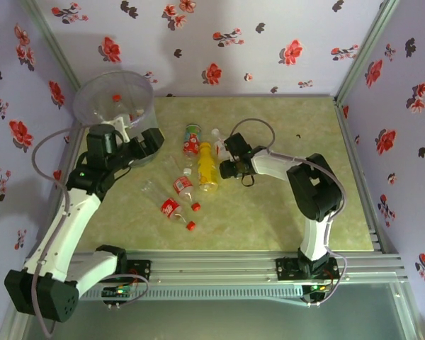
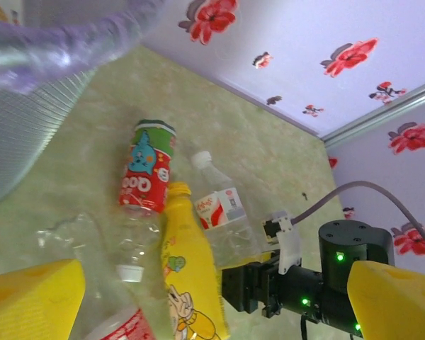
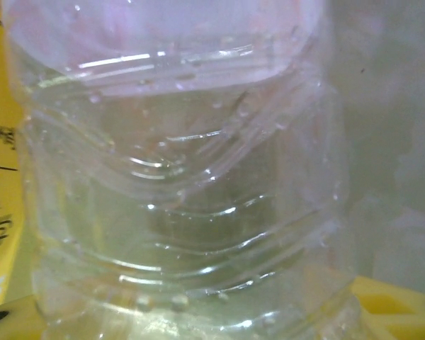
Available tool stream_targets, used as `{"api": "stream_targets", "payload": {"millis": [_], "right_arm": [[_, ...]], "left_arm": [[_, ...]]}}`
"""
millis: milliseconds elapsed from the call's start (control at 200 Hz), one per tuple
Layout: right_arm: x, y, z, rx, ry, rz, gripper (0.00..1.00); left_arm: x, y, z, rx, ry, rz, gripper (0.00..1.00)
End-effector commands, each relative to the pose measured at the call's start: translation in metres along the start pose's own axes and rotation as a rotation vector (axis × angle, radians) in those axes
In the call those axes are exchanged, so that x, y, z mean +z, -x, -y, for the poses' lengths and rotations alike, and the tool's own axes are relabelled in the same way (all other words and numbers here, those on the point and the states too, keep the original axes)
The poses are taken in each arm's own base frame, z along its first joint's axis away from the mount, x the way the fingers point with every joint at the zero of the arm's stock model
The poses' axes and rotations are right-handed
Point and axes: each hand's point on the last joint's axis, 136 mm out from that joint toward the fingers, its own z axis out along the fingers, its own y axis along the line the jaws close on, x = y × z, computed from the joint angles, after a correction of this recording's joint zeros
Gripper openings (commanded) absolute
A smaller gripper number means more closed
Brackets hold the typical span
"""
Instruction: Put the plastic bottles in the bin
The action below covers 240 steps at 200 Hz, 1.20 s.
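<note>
Clear ribbed plastic crowds the right wrist view: a white-capped bottle (image 3: 184, 198) lies hard against the right gripper (image 1: 227, 161), though we cannot tell whether its jaws have closed on it. The left gripper (image 1: 147, 144) hangs spread and empty beside the bin (image 1: 88, 85), which has a red-capped bottle (image 1: 116, 100) inside. Roughly 6 bottles lie on the table (image 1: 290, 212), the yellow bottle (image 1: 207, 167) among them. We judge a pickup is in hand. Next it calls for a firm squeeze, a lift, and a carry across to the bin.
</note>
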Motion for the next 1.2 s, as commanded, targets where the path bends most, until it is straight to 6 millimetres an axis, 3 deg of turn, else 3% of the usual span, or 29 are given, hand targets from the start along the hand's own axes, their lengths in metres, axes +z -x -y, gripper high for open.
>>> {"api": "stream_targets", "payload": {"millis": [0, 150, 355, 525, 665, 845, 1195], "right_arm": [[-0.029, 0.012, 0.003, -0.004, -0.013, 0.077, 0.60], [-0.061, 0.015, 0.006, 0.014, 0.039, 0.163, 0.57], [-0.109, 0.012, -0.022, -0.001, 0.304, 0.302, 0.56], [-0.133, 0.001, -0.031, -0.005, 0.399, 0.373, 0.55], [-0.141, -0.002, -0.033, -0.002, 0.421, 0.384, 0.56], [-0.151, 0.000, -0.037, 0.000, 0.458, 0.422, 0.56], [-0.148, 0.001, -0.036, 0.000, 0.459, 0.441, 0.56]], "left_arm": [[0.012, 0.003, 0.026, -0.051, -0.129, 0.016, 0.96], [0.035, -0.009, 0.056, -0.039, -0.204, -0.030, 0.96], [0.074, -0.028, 0.098, -0.003, -0.286, -0.104, 0.97], [0.109, -0.039, 0.118, -0.010, -0.327, -0.140, 0.97], [0.133, -0.053, 0.136, -0.009, -0.356, -0.180, 0.99], [0.160, -0.071, 0.139, -0.023, -0.349, -0.222, 0.97], [0.175, -0.093, 0.145, -0.046, -0.355, -0.270, 0.80]]}}
